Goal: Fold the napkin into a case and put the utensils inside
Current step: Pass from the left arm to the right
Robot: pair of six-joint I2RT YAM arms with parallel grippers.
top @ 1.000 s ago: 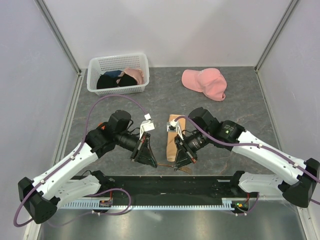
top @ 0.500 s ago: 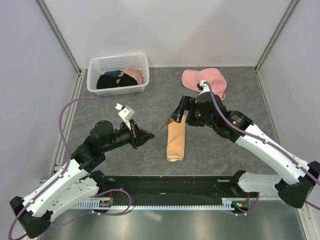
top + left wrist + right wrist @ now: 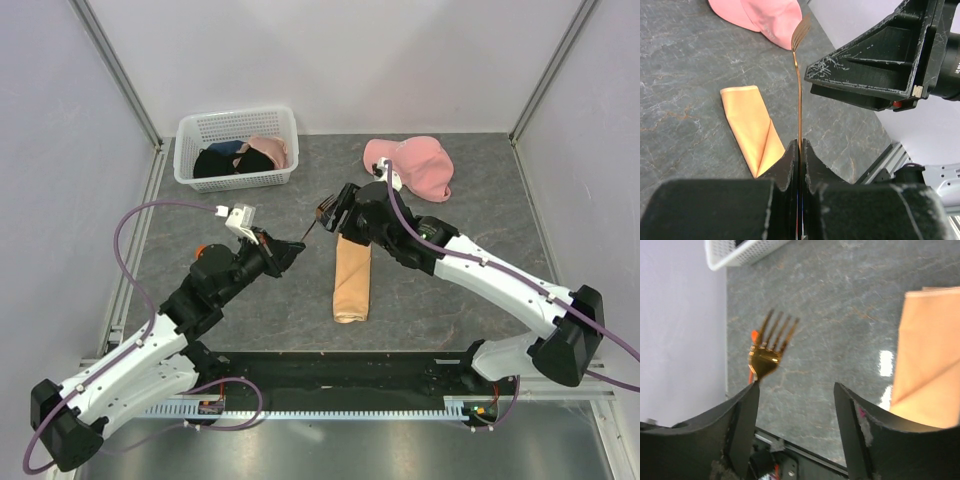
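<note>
The napkin lies folded into a long narrow peach-tan strip on the grey table; it also shows in the left wrist view and the right wrist view. My left gripper is shut on the handle of a thin golden-brown fork, held above the table with its tines pointing toward the right gripper. My right gripper is open and empty. The fork's tines sit just off its left finger. The spoon is out of view.
A pink cap lies at the back right. A white basket with dark and pink clothes stands at the back left. Both arms hover over the table's middle, left of the napkin's far end.
Both grippers have moved from the napkin's near end toward the back. The left one now holds the fork up; the right one has swung to the fork's tines.
</note>
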